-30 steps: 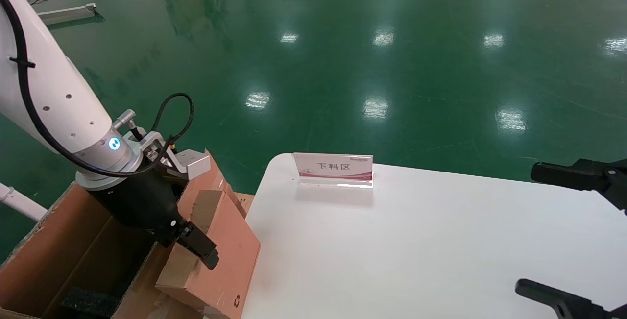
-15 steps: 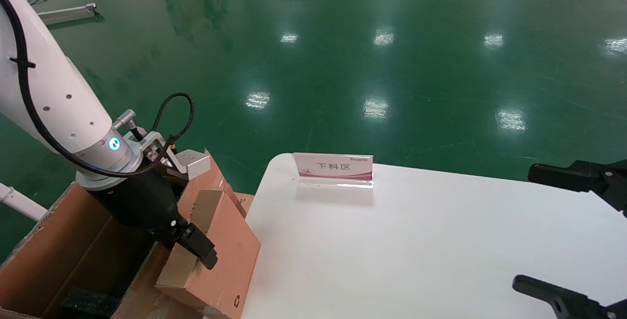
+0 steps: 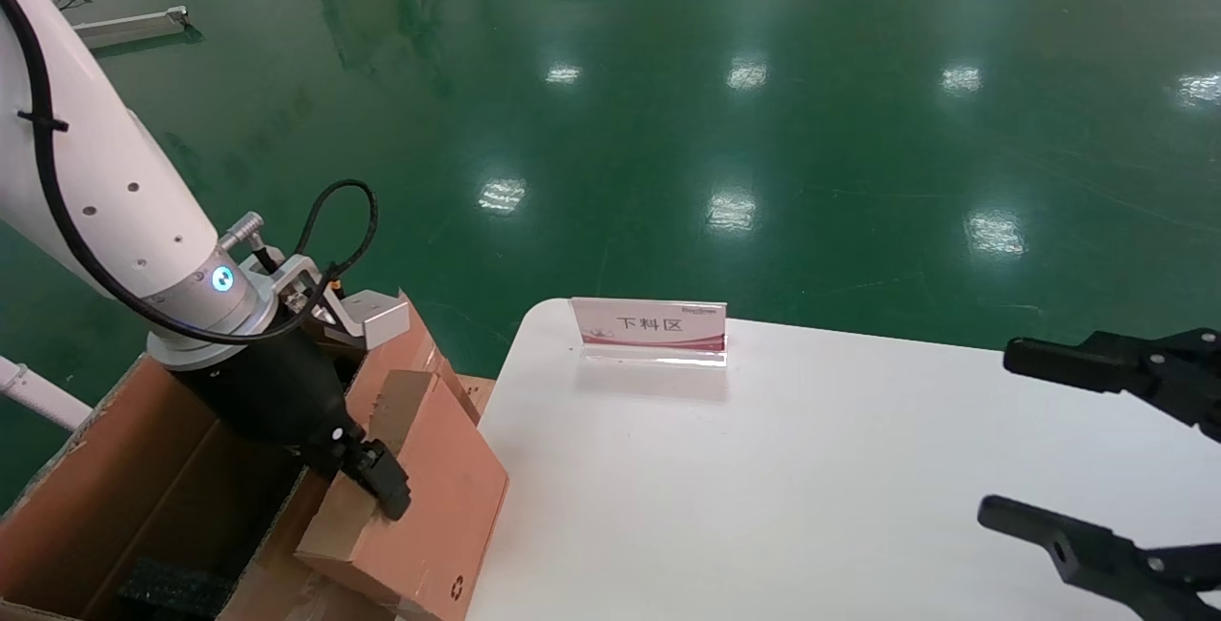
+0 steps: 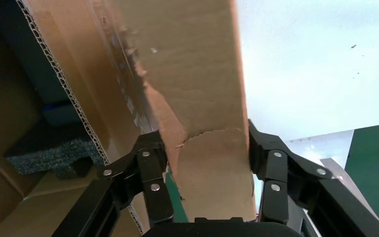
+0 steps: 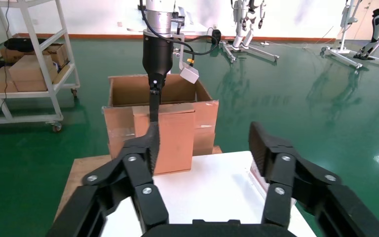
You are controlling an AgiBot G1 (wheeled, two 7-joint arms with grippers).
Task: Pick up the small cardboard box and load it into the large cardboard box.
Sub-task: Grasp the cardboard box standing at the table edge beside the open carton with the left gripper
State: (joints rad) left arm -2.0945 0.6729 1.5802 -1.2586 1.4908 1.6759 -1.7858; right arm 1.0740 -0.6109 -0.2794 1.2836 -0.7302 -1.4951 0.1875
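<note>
1. Since 1.0 s ago, the left gripper [image 3: 377,487] has closed on the small cardboard box [image 3: 429,497], and the small box's near corner now sits a little further left; the right gripper [image 3: 1045,440] has come slightly further in over the table from the right edge.
2. At the far left of the head view, the large cardboard box stands open beside the white table [image 3: 811,487], its flaps up and a black foam block [image 3: 167,588] lying on its floor.
3. The left gripper reaches down over the large box's right wall and pinches the small cardboard box across its narrow tan edge; the left wrist view shows both fingers [image 4: 150,173] pressed against opposite faces of the small cardboard box [image 4: 207,123].
4. The small cardboard box stands upright on the table's left edge, beside the large box's right wall. Its reddish-brown broad face faces across the table, with a recycling symbol [image 3: 459,587] near its lower corner.
5. On the table's far edge stands 1 acrylic sign holder [image 3: 650,328] with a printed card.
6. At the right, the right gripper hovers over the table with its fingers spread wide, holding nothing.
</note>
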